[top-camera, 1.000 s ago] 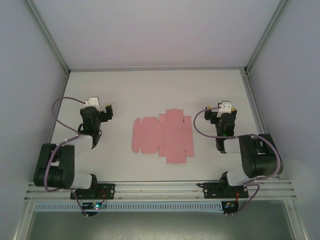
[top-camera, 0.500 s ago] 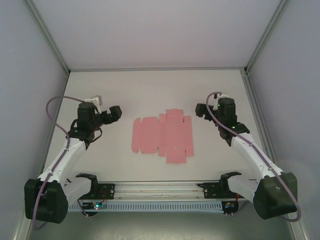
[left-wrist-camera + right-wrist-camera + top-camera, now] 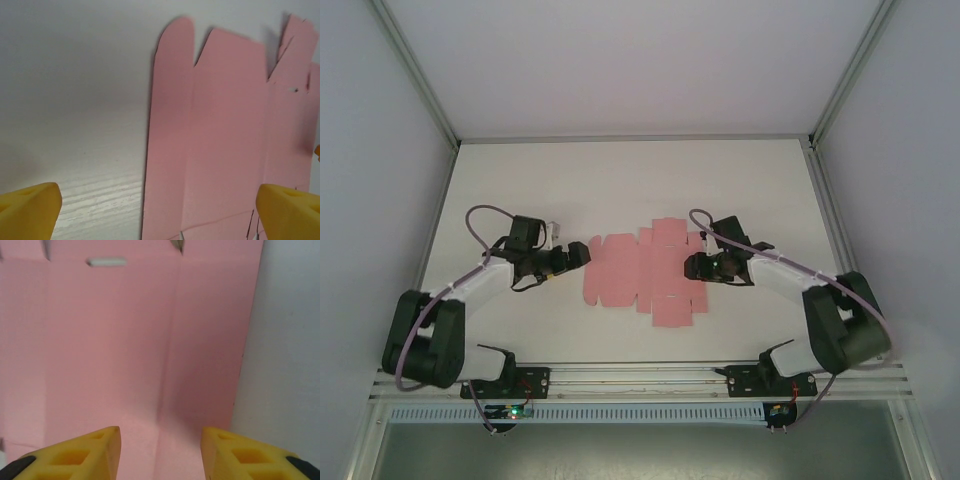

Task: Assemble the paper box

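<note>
Pink paper box (image 3: pixel 642 275) lies flat. Left end effector (image 3: pixel 578 254), wide open, and right end effector (image 3: pixel 692 266), narrowing over its right edge, just moved in, both empty; folding likely next.

Paper box (image 3: pixel 645 272) — flat on table (image 3: pixel 620 175)

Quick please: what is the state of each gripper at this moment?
Left gripper: open wide, holding nothing, at the pink paper sheet's left edge.
Right gripper: open, narrower gap, holding nothing, above the sheet.
</note>
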{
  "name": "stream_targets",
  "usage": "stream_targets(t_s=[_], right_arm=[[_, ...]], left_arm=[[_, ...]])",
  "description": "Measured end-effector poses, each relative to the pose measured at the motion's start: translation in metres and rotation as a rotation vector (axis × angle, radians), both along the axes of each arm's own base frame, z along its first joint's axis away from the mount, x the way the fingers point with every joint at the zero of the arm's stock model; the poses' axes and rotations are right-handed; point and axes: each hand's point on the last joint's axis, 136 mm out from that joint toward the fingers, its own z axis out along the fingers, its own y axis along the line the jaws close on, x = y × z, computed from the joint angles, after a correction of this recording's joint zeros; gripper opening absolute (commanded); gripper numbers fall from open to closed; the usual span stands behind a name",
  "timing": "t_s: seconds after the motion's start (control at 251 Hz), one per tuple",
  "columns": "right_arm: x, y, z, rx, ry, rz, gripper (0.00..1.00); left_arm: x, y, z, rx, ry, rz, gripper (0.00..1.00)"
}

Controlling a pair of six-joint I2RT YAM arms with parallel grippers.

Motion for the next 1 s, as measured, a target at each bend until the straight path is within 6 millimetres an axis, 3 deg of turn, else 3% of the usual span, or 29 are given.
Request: stream_targets(t_s=[0.16,0.295,0.523,0.862,1.002], right_arm=[[0.005,0.002,-0.010,-0.009,0.023,0.000,0.42],[0.012,0.005,-0.013,-0.001,0.013,0.001,0.41],[0.020,0.007,-0.013,0.006,-0.013,-0.003,0.40],[0.030,0.006,-0.014,-0.006,-0.049,-0.018,0.38],[0.030,0.006,-0.014,-0.002,-0.057,-0.020,0.38]], left_arm=[[-0.002,-0.013,-0.014,-0.068,0.066,-0.030,0.95],[0.002,-0.016,-0.016,-0.081,0.101,-0.027,0.90],[0.007,-0.023,-0.018,-0.120,0.133,-0.031,0.90],[0.019,-0.048,-0.003,-0.259,0.065,-0.080,0.87],[0.003,-0.074,0.015,-0.310,-0.030,-0.187,0.88]])
